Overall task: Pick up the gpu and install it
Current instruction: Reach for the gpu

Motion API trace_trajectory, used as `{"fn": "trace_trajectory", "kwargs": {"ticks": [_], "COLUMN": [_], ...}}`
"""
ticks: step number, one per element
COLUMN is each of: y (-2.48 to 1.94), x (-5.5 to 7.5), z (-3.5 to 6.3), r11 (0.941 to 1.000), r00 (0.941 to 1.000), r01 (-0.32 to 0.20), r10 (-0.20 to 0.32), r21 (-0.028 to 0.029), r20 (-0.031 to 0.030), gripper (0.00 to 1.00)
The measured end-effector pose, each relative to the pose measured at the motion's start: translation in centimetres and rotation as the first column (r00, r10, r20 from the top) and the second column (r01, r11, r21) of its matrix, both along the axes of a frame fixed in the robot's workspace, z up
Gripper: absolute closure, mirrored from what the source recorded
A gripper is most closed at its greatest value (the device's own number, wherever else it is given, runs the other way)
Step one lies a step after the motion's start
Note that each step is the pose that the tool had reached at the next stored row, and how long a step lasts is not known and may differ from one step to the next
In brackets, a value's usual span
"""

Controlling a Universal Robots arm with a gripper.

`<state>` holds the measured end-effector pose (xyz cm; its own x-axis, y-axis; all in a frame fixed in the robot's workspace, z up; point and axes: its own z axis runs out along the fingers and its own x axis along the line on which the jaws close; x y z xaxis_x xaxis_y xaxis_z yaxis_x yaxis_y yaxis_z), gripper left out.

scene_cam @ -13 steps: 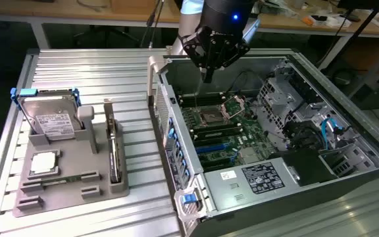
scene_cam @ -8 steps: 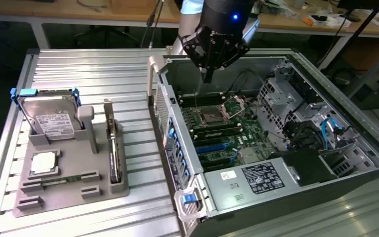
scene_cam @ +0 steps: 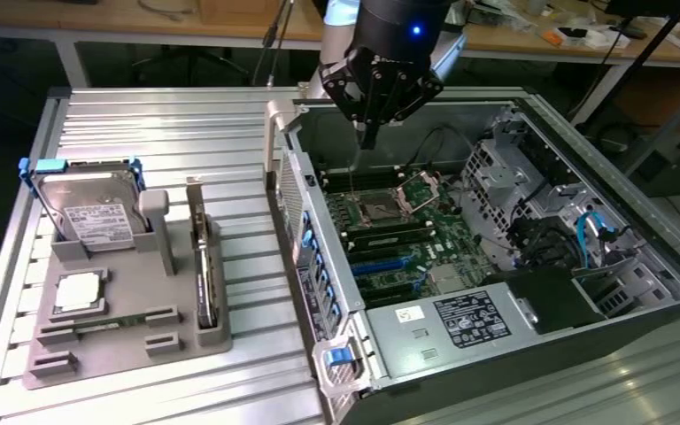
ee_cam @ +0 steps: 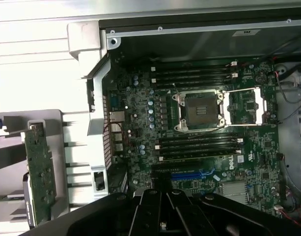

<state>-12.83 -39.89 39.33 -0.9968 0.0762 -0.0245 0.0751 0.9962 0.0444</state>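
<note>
The claw (scene_cam: 368, 133) hangs over the open computer case (scene_cam: 623, 230). Its fingers are pressed together to a point and pinch nothing. Beneath it lies the motherboard (scene_cam: 393, 239), with the open processor socket (scene_cam: 385, 211) below the tip and a little toward the exterior view's right. In the wrist view, a long blue slot (ee_cam: 192, 174) shows just past the claw's dark body. Rows of memory slots and the socket lie farther out from it.

The graphics card (scene_cam: 205, 266) is well apart from the claw, outside the case, toward the exterior view's left. It stands on its long edge in a narrow slot of a grey holder (scene_cam: 116, 341) on the ribbed metal tabletop (scene_cam: 174, 124), and nothing touches it. The near case wall stands between the claw and the card.

Farther from the claw on the same holder, a hard drive (scene_cam: 89, 208) with a white label stands upright in a blue frame. A square processor chip (scene_cam: 81, 292) lies flat just beside it.
</note>
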Motion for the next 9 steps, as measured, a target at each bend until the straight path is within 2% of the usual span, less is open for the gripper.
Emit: {"fn": "trace_trajectory", "kwargs": {"ticks": [9], "y": [0.0], "x": [-0.65], "z": [0.0], "r11": [1.0], "r00": [1.0], "r01": [0.0], "r10": [0.0], "r21": [0.0], "r20": [0.0], "gripper": [0.89]}}
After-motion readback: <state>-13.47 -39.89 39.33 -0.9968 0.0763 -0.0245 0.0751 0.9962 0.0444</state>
